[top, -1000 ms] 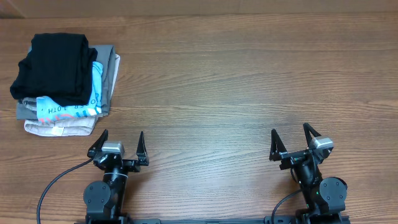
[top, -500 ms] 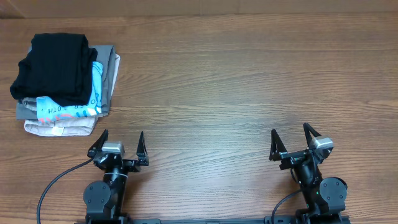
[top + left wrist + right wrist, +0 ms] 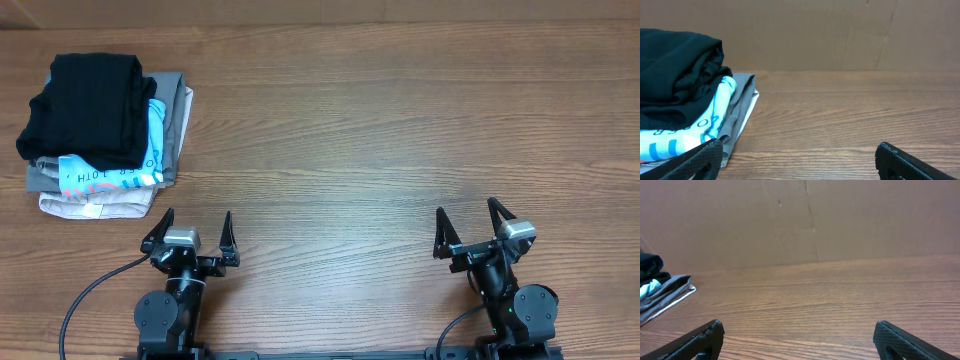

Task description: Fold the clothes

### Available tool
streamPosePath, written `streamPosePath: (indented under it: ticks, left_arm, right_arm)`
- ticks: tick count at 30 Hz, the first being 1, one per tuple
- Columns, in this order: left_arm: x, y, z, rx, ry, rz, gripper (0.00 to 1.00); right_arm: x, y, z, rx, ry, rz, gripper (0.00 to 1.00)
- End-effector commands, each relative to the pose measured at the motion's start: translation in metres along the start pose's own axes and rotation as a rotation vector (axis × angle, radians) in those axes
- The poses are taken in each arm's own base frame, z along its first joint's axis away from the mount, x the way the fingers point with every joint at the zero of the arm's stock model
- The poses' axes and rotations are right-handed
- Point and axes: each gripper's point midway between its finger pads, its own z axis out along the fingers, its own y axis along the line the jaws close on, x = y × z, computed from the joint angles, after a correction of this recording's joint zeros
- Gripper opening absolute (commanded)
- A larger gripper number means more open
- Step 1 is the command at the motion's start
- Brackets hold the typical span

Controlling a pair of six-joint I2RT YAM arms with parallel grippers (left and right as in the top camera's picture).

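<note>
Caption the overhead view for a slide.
Black T-shirt atop a stack of folded garments, far left of the table; left tool and right tool open, empty, near the front edge.

Even, soft lighting; sharp, glare-free frames.

1. I am seeing bare wood across the table (image 3: 380, 130) from its middle to its right edge, with free passage there.
2. I am finding one obstacle, far left: the black T-shirt (image 3: 90, 105) topping a stack of folded garments (image 3: 105, 185).
3. I am seeing bare wood between the left gripper (image 3: 197, 218) and that stack.
4. I am watching a brown wall (image 3: 840, 35) closing the far edge.
</note>
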Motion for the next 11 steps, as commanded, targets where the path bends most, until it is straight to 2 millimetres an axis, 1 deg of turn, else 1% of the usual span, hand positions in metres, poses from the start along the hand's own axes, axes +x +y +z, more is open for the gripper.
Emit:
streamPosePath:
  ticks: [1, 11]
  left_arm:
    - [0.0002, -0.004, -0.0002, 0.02, -0.006, 0.027, 1.0]
    - [0.0002, -0.004, -0.0002, 0.02, -0.006, 0.027, 1.0]
  right_arm:
    - [0.0024, 0.0017, 0.0002, -0.01, -0.001, -0.004, 1.0]
    - [0.0024, 0.0017, 0.0002, -0.01, -0.001, -0.005, 1.0]
